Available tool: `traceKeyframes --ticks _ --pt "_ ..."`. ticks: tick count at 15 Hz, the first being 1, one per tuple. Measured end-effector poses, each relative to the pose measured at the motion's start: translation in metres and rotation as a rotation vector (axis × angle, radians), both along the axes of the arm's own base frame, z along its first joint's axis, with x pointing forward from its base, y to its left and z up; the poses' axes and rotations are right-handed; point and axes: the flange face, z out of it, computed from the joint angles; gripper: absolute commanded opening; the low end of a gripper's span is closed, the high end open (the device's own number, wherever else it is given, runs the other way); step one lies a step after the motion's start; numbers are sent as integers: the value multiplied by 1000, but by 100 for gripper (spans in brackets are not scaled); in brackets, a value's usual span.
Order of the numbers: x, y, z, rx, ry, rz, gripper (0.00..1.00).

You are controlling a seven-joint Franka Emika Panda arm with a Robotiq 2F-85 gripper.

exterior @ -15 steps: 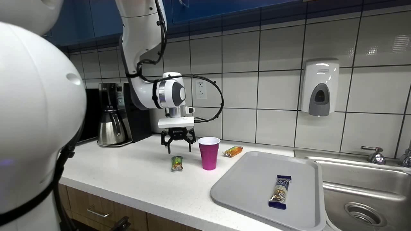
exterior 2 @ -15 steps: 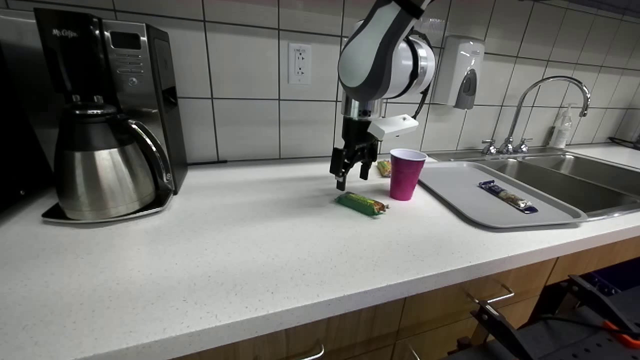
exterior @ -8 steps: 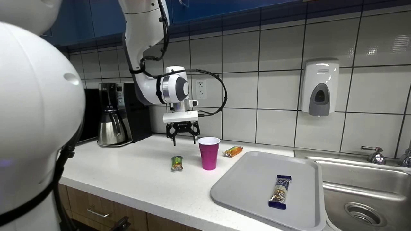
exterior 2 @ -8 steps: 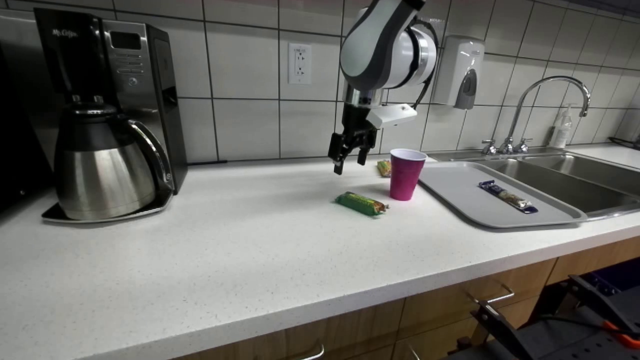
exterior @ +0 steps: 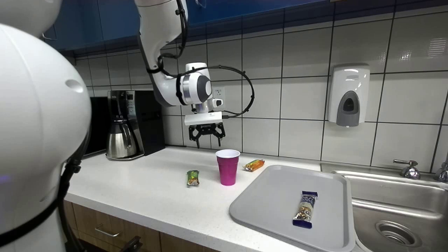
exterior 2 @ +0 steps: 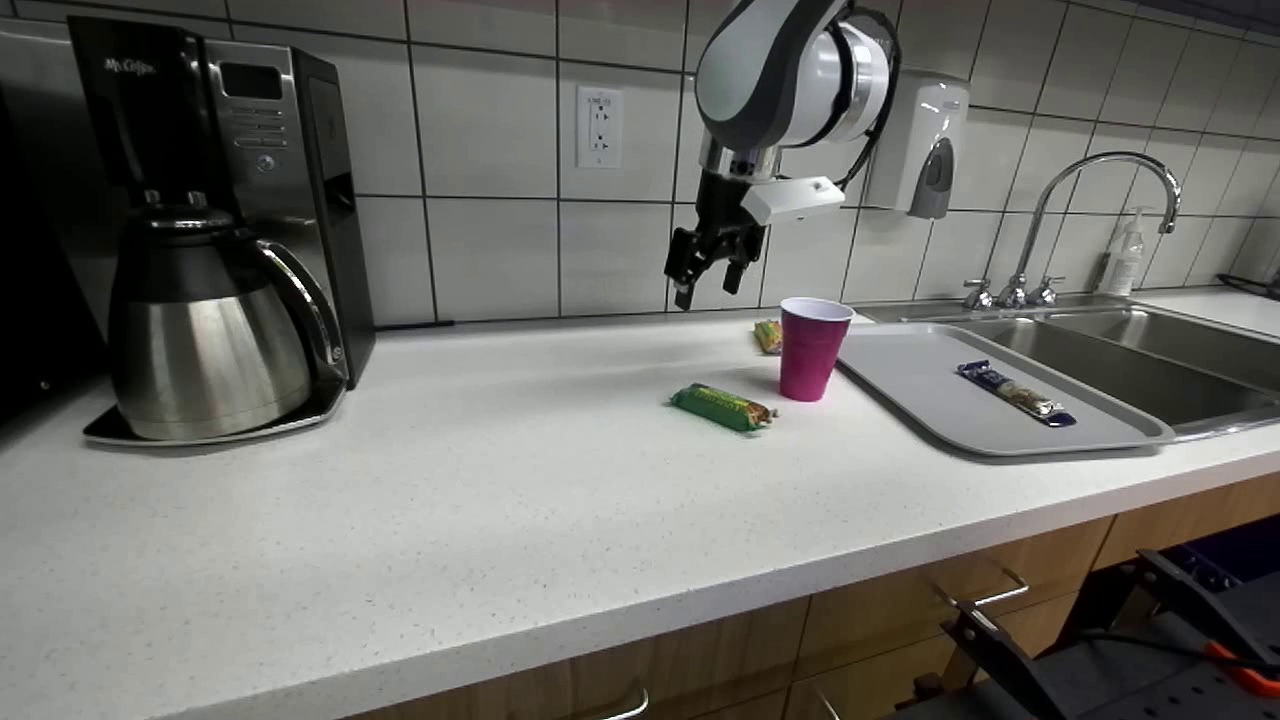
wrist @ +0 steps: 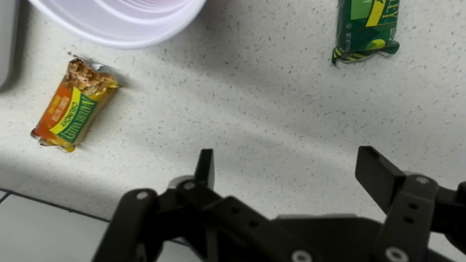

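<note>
White is your surface (exterior 2: 400, 520), bearing the grey tray (exterior: 269, 204). Your claw (exterior: 208, 144) hangs over the surface, spread wide, holding nothing; you seem to be positioning it. Upright near the tray stands the cup (exterior: 228, 172). 1 blue bar (exterior: 305, 210) lies on the tray; 1 green bar (exterior: 193, 178) and 1 orange bar (exterior: 254, 165) lie near the cup. Any grasp calls for centring, then lowering.

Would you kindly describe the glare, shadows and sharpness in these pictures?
Wrist view: soft shadow bands across the speckled countertop, legible lettering on the orange Nature Valley granola bar; in an exterior view, bright glare patches on the wall tiles.
</note>
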Motion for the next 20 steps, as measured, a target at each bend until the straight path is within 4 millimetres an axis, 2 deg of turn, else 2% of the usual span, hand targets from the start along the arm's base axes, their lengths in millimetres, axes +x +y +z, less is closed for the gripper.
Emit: traceKeyframes --ticks 10,15,20 --pt "9 -45 43 3 -75 -146 100" --pt "9 -74 42 -1 -71 -220 100" --pt "4 -113 34 -11 -54 -294 100"
